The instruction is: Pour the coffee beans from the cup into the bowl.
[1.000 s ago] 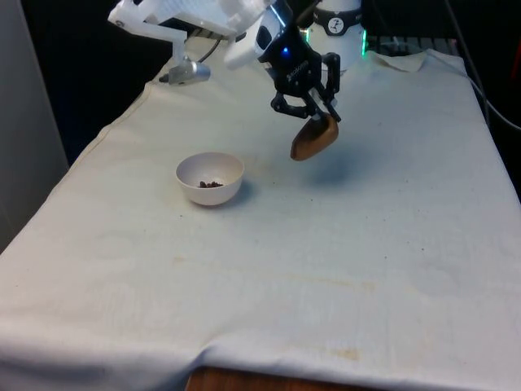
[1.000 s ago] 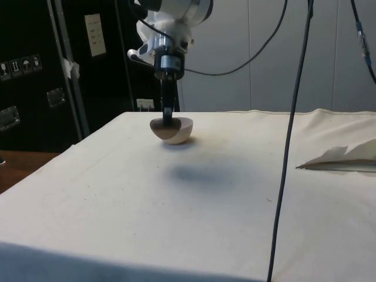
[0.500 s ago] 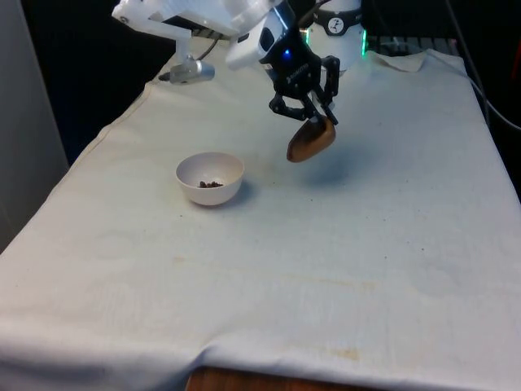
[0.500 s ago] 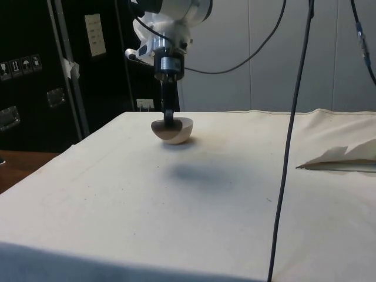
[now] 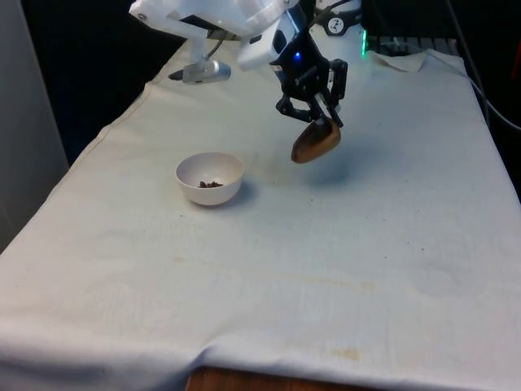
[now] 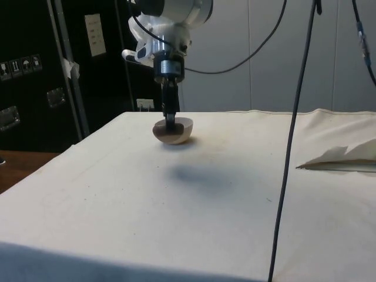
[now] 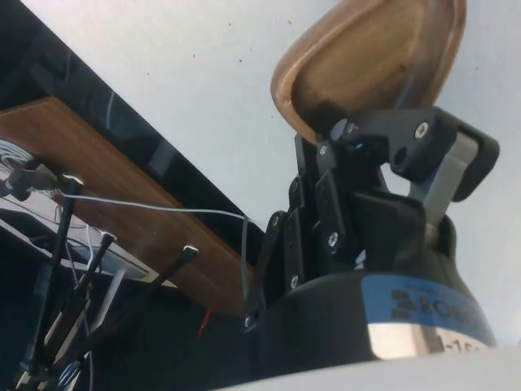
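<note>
A white bowl [image 5: 210, 177] with a few dark coffee beans [image 5: 212, 184] in its bottom sits on the cloth towards the front view's left. My gripper [image 5: 322, 122] hangs in the air to the front view's right of the bowl, shut on the rim of a brown wooden cup [image 5: 316, 142]. The cup is tilted and held clear of the table. In the side view the cup [image 6: 165, 129] hangs in front of the bowl [image 6: 182, 131] under my gripper [image 6: 170, 120]. The wrist view looks into the cup [image 7: 374, 57], whose inside has no beans in it.
The white cloth [image 5: 326, 244] covers the whole table. A crumpled fold of cloth [image 5: 403, 61] lies at the far end. A black cable [image 6: 291, 141] hangs down close to the side camera. A wooden edge [image 5: 244, 381] peeks out under the cloth's near hem.
The gripper with the cup has barely moved. The bowl and its beans have not moved.
</note>
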Robot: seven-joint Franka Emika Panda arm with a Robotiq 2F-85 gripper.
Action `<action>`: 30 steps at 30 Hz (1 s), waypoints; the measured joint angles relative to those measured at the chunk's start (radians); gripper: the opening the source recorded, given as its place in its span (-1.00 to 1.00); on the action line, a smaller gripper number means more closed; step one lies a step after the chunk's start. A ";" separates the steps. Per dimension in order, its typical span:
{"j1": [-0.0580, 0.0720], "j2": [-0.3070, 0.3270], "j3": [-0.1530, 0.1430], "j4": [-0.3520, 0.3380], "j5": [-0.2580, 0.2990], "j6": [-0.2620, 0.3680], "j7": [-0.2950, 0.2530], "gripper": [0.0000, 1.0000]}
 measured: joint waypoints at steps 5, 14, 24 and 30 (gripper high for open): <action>0.000 -0.006 0.007 -0.012 -0.001 0.009 0.000 -0.97; 0.000 -0.016 0.026 -0.033 -0.001 0.040 0.022 -0.97; -0.001 -0.014 0.039 -0.036 -0.001 0.062 0.054 -0.97; -0.001 -0.014 0.049 -0.042 -0.001 0.083 0.074 -0.97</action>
